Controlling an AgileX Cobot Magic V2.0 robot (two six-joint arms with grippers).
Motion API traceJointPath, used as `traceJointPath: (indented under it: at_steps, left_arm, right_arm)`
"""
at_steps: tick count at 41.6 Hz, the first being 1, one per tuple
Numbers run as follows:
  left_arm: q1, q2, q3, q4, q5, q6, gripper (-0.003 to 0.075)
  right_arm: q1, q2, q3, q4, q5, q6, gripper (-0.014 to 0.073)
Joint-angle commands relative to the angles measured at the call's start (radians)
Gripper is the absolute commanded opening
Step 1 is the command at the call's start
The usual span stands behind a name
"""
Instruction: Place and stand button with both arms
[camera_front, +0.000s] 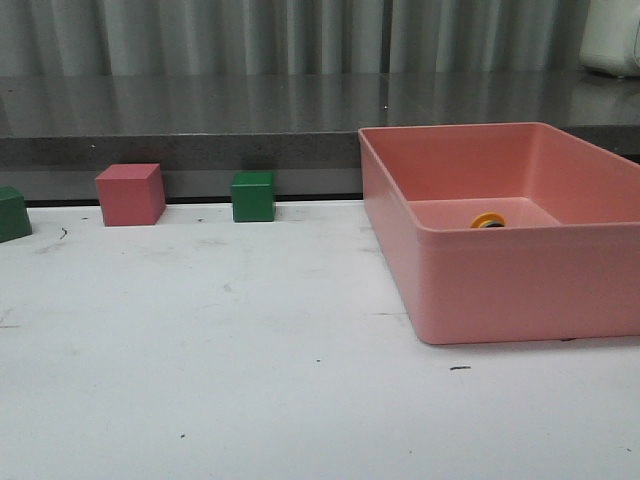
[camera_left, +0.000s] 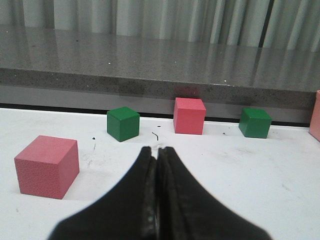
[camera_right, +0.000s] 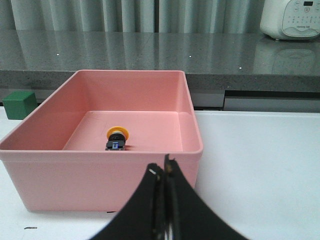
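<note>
Nothing's been picked up yet: the button (camera_right: 117, 138) is lying on its side inside the pink bin (camera_right: 45, 170). Both grippers' fingers (camera_left: 157, 200) (camera_right: 165, 205) are pressed together, so they'd need opening first.

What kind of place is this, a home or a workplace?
Probably a lab or test bench. A white table holds only practice props: foam-like colour cubes and a pink bin with a yellow push button inside. Behind runs a grey stone counter with curtains and a white appliance.
</note>
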Motion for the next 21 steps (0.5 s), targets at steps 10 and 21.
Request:
traceJointPath:
  at_steps: [10, 21]
  left_arm:
    - [-0.010, -0.023, 0.016, 0.004, -0.164, -0.007, -0.0020]
    - [-0.010, -0.004, -0.217, 0.002, -0.121, -0.007, -0.0020]
  right_arm:
    - [-0.001, -0.018, -0.024, 0.000, -0.152, -0.009, -0.0068]
    - [-0.001, 0.015, -0.324, -0.024, 0.055, -0.009, -0.0068]
